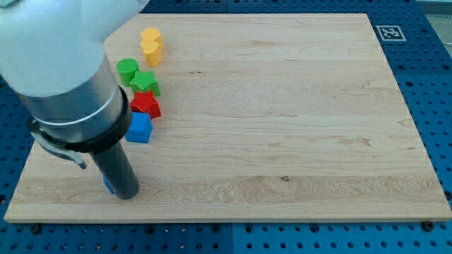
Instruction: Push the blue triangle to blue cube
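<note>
One blue sliver (107, 185) peeks left of my tip (127, 194) | blue cube (139, 128) up-right, apart | bare rod, nothing pinched | red block (146, 104) touches cube

**Blocks down the board's left side**

On the wooden board (282, 141), the blocks run in a line from the view's top: two yellow blocks (150, 44) touching, then a green block (127, 70), a second green block (147, 82), a red block (146, 105) and the blue cube (139, 128) — each close against the next. Well below, my tip (126, 193) stands just right of a blue block (108, 185), which is mostly hidden behind the rod.
</note>
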